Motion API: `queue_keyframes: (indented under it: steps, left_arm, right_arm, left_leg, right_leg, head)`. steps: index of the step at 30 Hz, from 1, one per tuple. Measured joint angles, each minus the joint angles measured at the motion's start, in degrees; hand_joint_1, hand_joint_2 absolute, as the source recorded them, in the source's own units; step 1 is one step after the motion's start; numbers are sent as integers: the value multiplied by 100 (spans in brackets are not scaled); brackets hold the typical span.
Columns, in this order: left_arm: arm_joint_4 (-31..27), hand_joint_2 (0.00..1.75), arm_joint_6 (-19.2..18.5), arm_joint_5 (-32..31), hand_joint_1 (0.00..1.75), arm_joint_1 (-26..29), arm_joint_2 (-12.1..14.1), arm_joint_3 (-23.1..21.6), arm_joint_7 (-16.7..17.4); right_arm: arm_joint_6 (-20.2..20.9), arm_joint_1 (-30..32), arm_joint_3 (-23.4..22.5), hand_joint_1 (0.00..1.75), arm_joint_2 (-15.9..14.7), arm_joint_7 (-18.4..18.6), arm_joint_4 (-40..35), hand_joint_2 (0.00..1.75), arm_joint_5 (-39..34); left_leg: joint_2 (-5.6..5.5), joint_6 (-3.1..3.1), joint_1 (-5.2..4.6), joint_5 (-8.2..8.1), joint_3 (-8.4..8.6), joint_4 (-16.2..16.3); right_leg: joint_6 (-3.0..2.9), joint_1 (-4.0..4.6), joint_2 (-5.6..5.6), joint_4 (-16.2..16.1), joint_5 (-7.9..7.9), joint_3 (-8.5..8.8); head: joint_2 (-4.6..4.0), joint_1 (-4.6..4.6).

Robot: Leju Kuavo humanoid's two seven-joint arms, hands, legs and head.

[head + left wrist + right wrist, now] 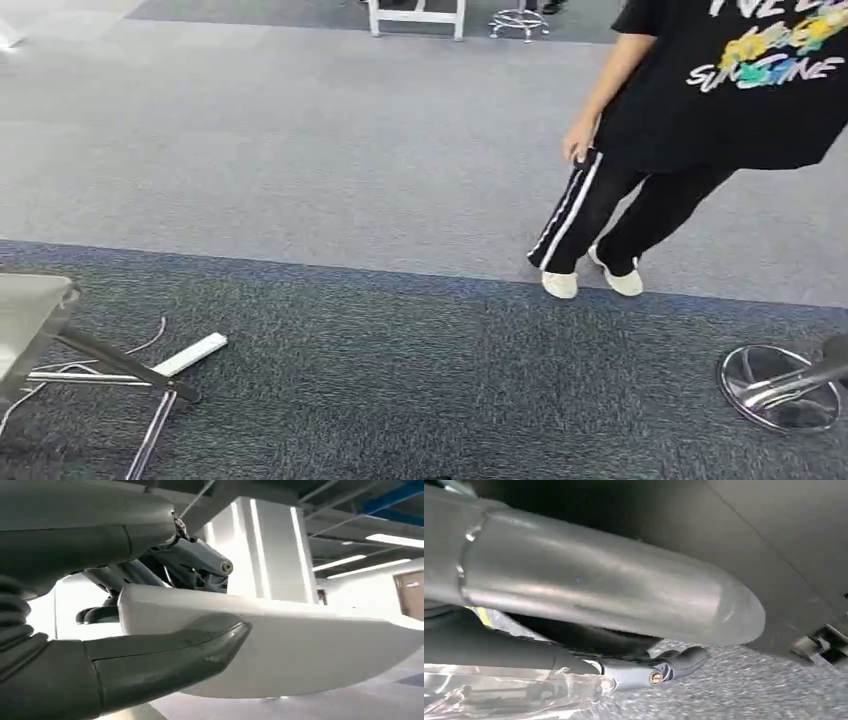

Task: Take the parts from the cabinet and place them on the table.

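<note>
Gripping white curved part (pixel 300 650) — left hand (pixel 150 660) | right hand (pixel 599 595) holds clear plastic bag (pixel 499 690)

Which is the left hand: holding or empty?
Holding. The left hand grips a white curved part, thumb across one face, darker fingers behind the other.

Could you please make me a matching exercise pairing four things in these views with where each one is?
Things:
1. power strip
2. stool base
3. white curved part
4. person

Places:
A. held by the left robot hand
B. standing on the light grey carpet
C. on the dark carpet, left side of the head view
D. on the dark carpet, right edge of the head view

Pairs: 1-C, 2-D, 3-A, 4-B
</note>
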Motion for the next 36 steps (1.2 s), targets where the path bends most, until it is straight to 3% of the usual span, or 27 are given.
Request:
queue_keyframes:
  steps: [2,3,4,7,8,9,10,12,13,14,15,16,17,18,19,20,23,24,25,26,28,29,30,31,33,34,36]
  left_arm:
    - [0,175,-7,13,175,5,31,66,0]
    - [0,175,-5,13,175,4,48,86,2]
    - [0,175,-5,13,175,0,61,94,2]
    - [9,175,17,-94,175,86,133,142,22]
    - [15,175,33,-140,175,107,149,158,22]
    - [28,175,50,-162,175,146,164,179,30]
    - [39,175,50,-181,175,130,175,190,42]
    - [55,175,59,-196,175,129,149,192,46]
    - [65,175,59,-203,175,155,142,193,46]
    - [76,175,59,-205,175,178,140,193,46]
    - [92,175,59,-205,175,188,142,193,46]
    - [98,175,61,-205,175,189,144,197,46]
    - [98,175,63,-205,175,187,155,206,46]
    - [101,175,63,-205,175,191,160,208,46]
    - [112,175,65,-205,175,156,142,206,46]
    - [114,175,70,-205,175,176,123,203,46]
    - [133,175,70,-210,175,228,144,208,46]
    - [133,175,74,-210,175,232,151,210,46]
    - [133,175,74,-210,175,223,166,212,46]
    - [133,175,79,-210,175,216,153,212,46]
    - [138,175,79,-210,175,220,131,210,46]
    - [142,175,79,-212,175,229,129,208,46]
    - [144,175,79,-212,175,231,129,208,46]
    - [144,175,79,-216,175,230,129,208,48]
    - [144,175,81,-269,175,223,129,208,74]
    - [149,175,94,-301,175,219,116,204,107]
    - [171,175,122,-391,175,211,103,195,157]
  right_arm:
    - [2,-7,0,0,0,0,0,0,18]
    - [2,-10,0,0,0,0,0,0,22]
    - [2,-15,0,0,-2,0,0,0,26]
    - [4,-36,0,0,-2,4,0,0,55]
    - [7,-38,0,0,0,4,0,0,66]
    - [9,-43,0,0,9,4,0,0,72]
    - [9,-41,0,0,11,4,0,0,79]
    - [11,-18,0,0,13,4,0,0,77]
    - [11,-12,0,0,11,7,0,0,77]
    - [11,-8,0,0,13,6,0,0,77]
    - [11,-6,0,0,13,6,0,0,77]
    - [11,-6,2,0,17,4,0,0,77]
    - [11,-9,2,0,24,6,0,0,77]
    - [11,-15,2,0,24,4,0,0,77]
    - [11,-16,0,0,13,4,4,0,77]
    - [11,-17,2,0,15,4,2,0,79]
    - [11,-34,0,0,15,7,2,0,77]
    - [13,-37,0,0,15,4,2,0,79]
    - [13,-36,2,0,17,4,2,0,79]
    - [13,-35,2,0,20,4,2,0,79]
    - [13,-18,2,0,20,4,2,0,79]
    - [13,-9,2,0,17,7,2,0,79]
    - [13,-2,2,0,17,7,2,0,79]
    - [13,-3,2,0,17,7,2,0,79]
    - [13,-11,2,0,20,7,2,0,88]
    - [13,-15,2,0,17,7,2,0,92]
    - [13,-37,2,0,17,9,2,0,94]
  left_leg:
    - [-147,-9,0,4,21,-1]
    - [-198,-17,25,6,32,-4]
    - [-256,-66,0,-17,30,0]
    - [-464,-234,65,22,-4,-79]
    - [-502,-273,64,47,-18,-91]
    - [-207,-258,62,7,-45,4]
    - [85,-282,46,-213,-180,252]
    - [252,-352,58,-715,-616,1179]
    - [264,-380,69,-878,-838,1630]
    - [266,-400,78,-882,-922,1779]
    - [271,-415,84,-761,-860,1665]
    - [293,-425,89,-549,-682,1322]
    - [381,-440,93,-278,-363,753]
    - [629,-472,98,-78,-40,222]
    - [912,-460,82,-98,61,16]
    - [768,-346,90,-60,60,16]
    - [550,-200,67,-64,-2,46]
    - [499,-153,87,-42,-3,41]
    - [442,-111,92,-36,-6,41]
    - [389,-93,92,-29,-14,41]
    - [249,-77,89,-38,-21,41]
    - [173,-76,83,-40,-21,41]
    - [100,-76,82,-40,-20,41]
    - [13,-76,81,-41,-10,41]
    - [-127,-90,89,-48,23,40]
    - [-171,-103,117,-49,32,35]
    - [-305,-217,133,-57,18,7]
  right_leg:
    - [-79,8,133,-1041,550,466]
    - [-125,3,394,-1528,724,724]
    - [-153,12,587,-1733,654,822]
    - [-241,75,373,-1743,636,888]
    - [-294,34,299,-1808,712,905]
    - [-293,19,231,-1849,793,912]
    - [-320,18,173,-1859,794,906]
    - [-329,18,13,-1859,792,895]
    - [-332,17,-72,-1859,789,879]
    - [-332,16,-143,-1858,788,869]
    - [-321,14,-214,-1854,782,863]
    - [-305,6,-287,-1841,772,861]
    - [-264,-8,-361,-1814,745,865]
    - [-212,8,-420,-1774,710,882]
    - [-166,73,-479,-1733,658,884]
    - [-160,74,-523,-1730,615,850]
    - [-116,54,-723,-1750,583,945]
    - [-54,17,-579,-1690,528,900]
    - [-24,9,-281,-1456,364,807]
    - [-12,-2,-107,-999,135,595]
    - [-16,5,-11,18,-249,78]
    - [-28,5,-8,269,-277,-96]
    - [-48,6,-4,216,-162,-120]
    - [-79,7,14,-139,102,8]
    - [-153,6,214,-1224,661,504]
    - [-206,1,532,-1611,759,694]
    - [-216,46,437,-1721,685,755]
  head:
    - [0,-5]
    - [0,0]
    - [0,-13]
    - [0,0]
    - [0,-5]
    - [0,-9]
    - [0,-40]
    - [0,-42]
    - [0,-53]
    - [0,-50]
    - [0,-53]
    - [0,-50]
    - [0,-50]
    - [0,-53]
    - [0,-88]
    - [0,-42]
    - [0,-7]
    - [2,-9]
    - [0,-5]
    - [0,4]
    - [0,4]
    - [0,4]
    - [0,0]
    - [0,4]
    - [0,2]
    - [0,-5]
    - [0,6]
